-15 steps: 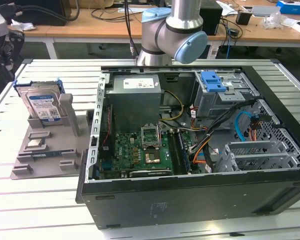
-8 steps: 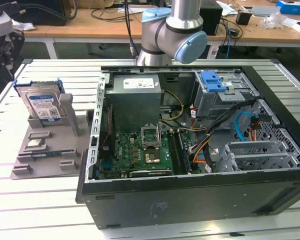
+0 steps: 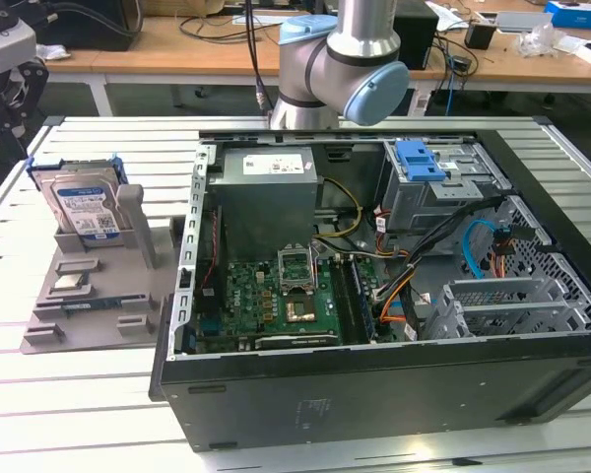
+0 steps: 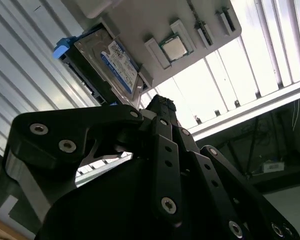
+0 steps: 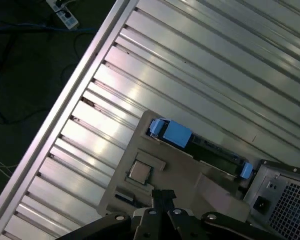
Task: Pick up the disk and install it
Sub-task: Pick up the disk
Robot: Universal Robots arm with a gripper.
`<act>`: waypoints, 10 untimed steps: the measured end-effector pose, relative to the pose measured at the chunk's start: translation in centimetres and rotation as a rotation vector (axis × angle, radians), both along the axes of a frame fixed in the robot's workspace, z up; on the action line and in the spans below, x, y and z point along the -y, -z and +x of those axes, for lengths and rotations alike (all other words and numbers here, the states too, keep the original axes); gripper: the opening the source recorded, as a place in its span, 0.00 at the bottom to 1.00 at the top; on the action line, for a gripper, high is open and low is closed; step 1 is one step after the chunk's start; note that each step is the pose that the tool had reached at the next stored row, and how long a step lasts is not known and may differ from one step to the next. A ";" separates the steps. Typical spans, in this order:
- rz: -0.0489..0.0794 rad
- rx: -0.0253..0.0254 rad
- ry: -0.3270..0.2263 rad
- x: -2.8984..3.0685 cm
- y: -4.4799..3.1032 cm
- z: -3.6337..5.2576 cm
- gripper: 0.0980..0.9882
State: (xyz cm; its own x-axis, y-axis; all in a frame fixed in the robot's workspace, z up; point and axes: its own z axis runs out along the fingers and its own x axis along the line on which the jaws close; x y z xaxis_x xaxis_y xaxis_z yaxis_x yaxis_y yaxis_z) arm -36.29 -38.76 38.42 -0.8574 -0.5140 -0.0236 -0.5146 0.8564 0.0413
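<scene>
The disk stands upright on its edge in a grey holder tray on the table, at the exterior view's left. It is a silver drive with a white-and-blue label in a blue carrier frame. In the second wrist view the disk lies just beyond my gripper, whose black fingers meet at the tip with nothing between them. In the first wrist view my gripper hovers over the tray, apart from the disk's top edge.
An open computer case lies on the slatted table, right of the tray, with a grey power supply and a blue latch bracket on its drive cage. A small chip rests on the tray. The table's edge runs nearby.
</scene>
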 end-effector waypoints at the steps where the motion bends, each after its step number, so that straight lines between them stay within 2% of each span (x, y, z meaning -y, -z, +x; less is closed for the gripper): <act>1: 0.000 0.0000 -0.012 0.00 0.00 0.00 0.01; 10: 0.000 0.0000 -0.141 0.00 0.00 0.00 0.01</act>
State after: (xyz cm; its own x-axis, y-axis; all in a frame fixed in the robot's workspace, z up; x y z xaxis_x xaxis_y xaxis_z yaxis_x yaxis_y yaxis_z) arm -36.29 -38.77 38.42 -0.7768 -0.6293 -0.0236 -0.6297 0.7758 0.0413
